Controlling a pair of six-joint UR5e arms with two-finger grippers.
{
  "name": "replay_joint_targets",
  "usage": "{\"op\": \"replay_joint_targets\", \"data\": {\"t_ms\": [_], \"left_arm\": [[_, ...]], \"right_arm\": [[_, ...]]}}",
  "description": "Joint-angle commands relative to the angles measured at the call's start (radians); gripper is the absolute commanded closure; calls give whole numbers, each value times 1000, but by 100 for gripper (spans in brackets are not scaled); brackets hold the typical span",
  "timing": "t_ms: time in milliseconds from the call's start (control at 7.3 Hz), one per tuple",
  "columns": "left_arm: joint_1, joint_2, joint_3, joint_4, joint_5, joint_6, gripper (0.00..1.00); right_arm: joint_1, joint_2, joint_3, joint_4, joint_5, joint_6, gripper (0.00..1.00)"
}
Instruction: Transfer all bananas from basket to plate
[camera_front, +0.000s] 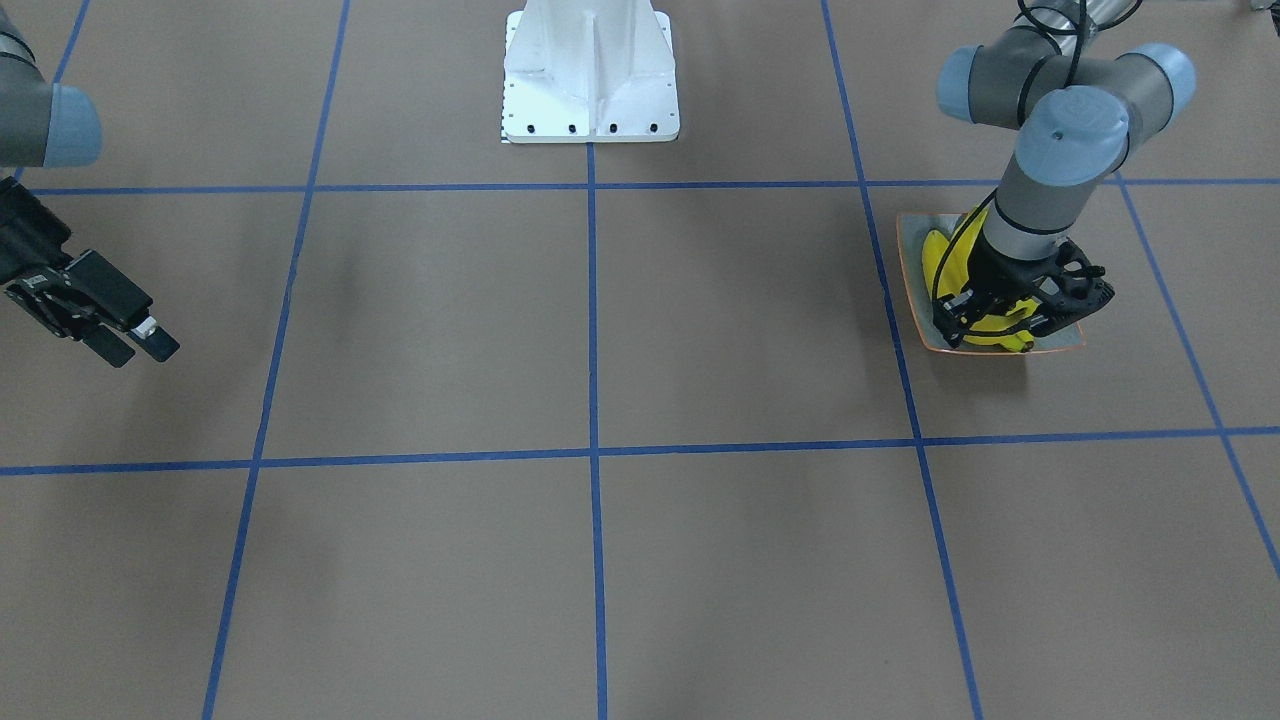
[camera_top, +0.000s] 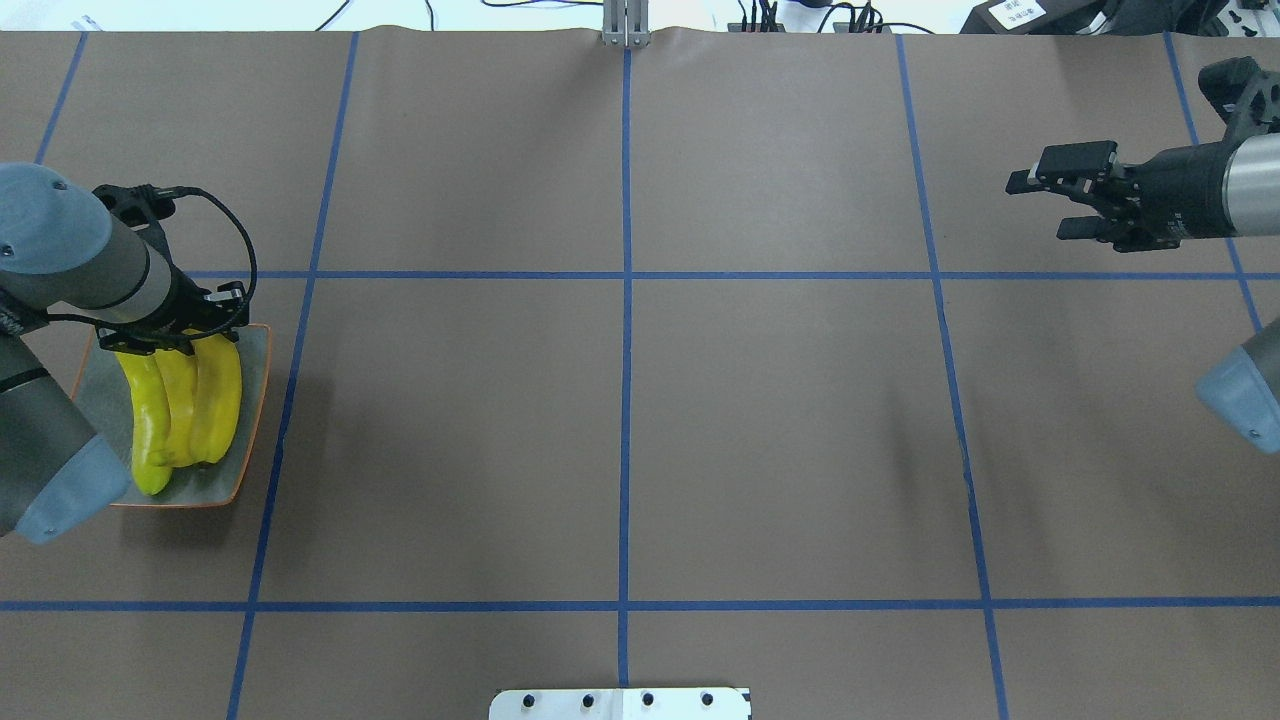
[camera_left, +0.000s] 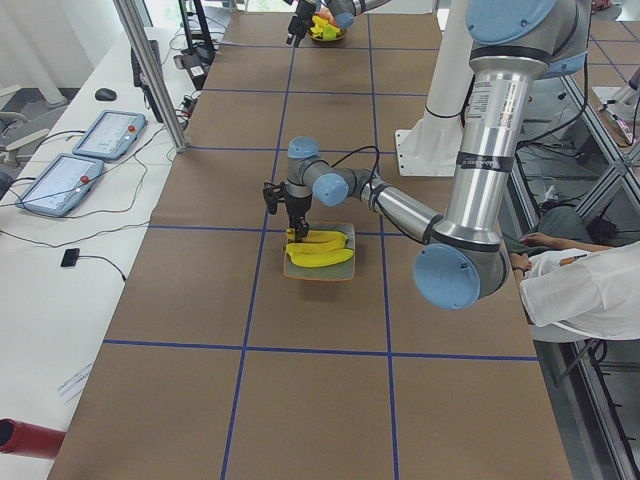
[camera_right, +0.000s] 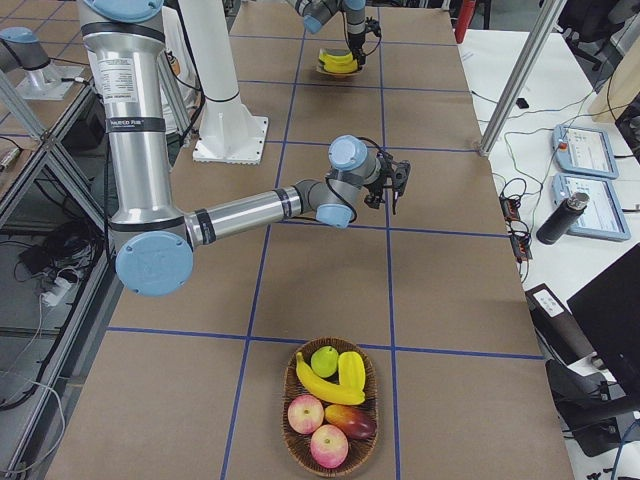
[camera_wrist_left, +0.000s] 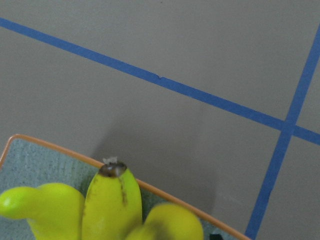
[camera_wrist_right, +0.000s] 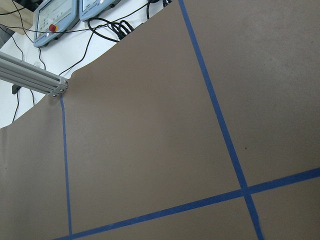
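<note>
Three glossy yellow curved toy bananas (camera_top: 190, 405) lie side by side on the square grey-green plate with an orange rim (camera_top: 255, 380), at the left of the brown counter (camera_top: 620, 400). The left claw (camera_top: 185, 338) hangs over their far ends; I cannot tell its grip. The right claw (camera_top: 1040, 205) hovers far right, fingers spread, empty.

From the right-end view, a fourth banana (camera_right: 322, 385) lies in the woven wicker basket (camera_right: 286, 425), among other fruit.

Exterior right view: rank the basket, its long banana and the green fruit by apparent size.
1. basket
2. banana
3. green fruit
They sit together, so camera distance doesn't skew this.
</note>
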Motion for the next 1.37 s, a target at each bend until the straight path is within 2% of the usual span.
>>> {"op": "replay_joint_targets", "data": {"t_ms": [0, 137, 411, 548, 821, 958, 1232], "left_arm": [[-4, 2, -9, -23, -2, 6, 7], [-8, 26, -61, -22, -27, 9, 1], [-69, 80, -197, -11, -133, 18, 1], [-80, 109, -246, -11, -144, 20, 1], [-162, 136, -270, -11, -213, 140, 1], [-184, 136, -268, -11, -244, 150, 1], [-184, 128, -265, -11, -244, 150, 1]], "right_arm": [[0, -5, 10, 0, 0, -1, 0], [1, -12, 16, 0, 0, -1, 0], [4, -20, 16, 2, 0, -5, 0], [4, -46, 13, -1, 0, -24, 0], [42, -121, -27, -9, 0, -222, 0], [94, -127, -91, -5, 12, -311, 0], [231, -161, -195, -9, 52, -540, 0]]}}
